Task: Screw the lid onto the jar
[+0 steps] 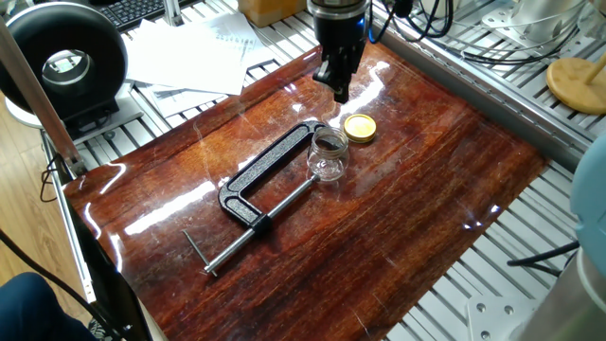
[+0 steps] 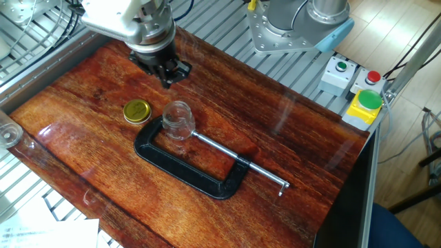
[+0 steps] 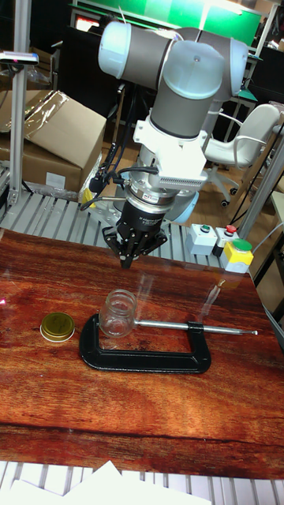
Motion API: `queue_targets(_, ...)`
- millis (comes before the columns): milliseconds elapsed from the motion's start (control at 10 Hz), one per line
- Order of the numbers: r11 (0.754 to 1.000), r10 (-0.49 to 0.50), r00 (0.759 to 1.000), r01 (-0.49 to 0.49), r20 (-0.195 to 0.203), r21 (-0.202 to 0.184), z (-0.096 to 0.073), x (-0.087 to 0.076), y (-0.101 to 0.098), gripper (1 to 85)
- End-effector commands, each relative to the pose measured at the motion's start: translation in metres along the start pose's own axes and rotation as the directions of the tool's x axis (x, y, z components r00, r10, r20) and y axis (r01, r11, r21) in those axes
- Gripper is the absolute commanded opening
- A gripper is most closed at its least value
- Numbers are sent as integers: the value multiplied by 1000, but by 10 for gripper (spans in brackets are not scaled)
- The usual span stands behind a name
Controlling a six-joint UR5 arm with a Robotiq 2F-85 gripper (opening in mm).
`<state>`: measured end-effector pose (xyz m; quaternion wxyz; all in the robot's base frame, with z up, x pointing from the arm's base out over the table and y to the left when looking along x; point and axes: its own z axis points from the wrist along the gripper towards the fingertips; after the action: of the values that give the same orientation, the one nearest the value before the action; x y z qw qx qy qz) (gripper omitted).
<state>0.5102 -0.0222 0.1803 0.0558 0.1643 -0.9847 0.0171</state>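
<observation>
The jar (image 1: 329, 153) (image 2: 178, 120) (image 3: 118, 313) is small, clear glass and open-topped, and it stands upright in the mouth of a black C-clamp (image 1: 270, 185) (image 2: 193, 169) (image 3: 150, 359). Beside the jar on the wooden tabletop, the yellow-gold lid (image 1: 359, 127) (image 2: 136, 111) (image 3: 57, 327) lies flat and apart from it. My gripper (image 1: 339, 93) (image 2: 167, 79) (image 3: 126, 260) hangs high above the table, roughly over the jar, and touches neither jar nor lid. Its fingers point down, meet at the tips and hold nothing.
A tan wooden disc (image 1: 576, 83) lies on the metal frame at the far right. Papers (image 1: 189, 52) and a black round device (image 1: 66, 62) sit past the table's left edge. A button box (image 2: 358, 89) stands by the robot base.
</observation>
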Motion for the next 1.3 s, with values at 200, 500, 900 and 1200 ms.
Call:
queue_targets(200,996,-74,996,72,41,51,-1,-11,-13,10)
queue_targets(500,988,-156,987,155,46,28,-1,-13,-10,10)
queue_targets(900,910,-415,908,415,53,-4,23,-45,-116,10)
queue_targets(1200,911,-411,907,412,90,-1,49,-55,-110,10)
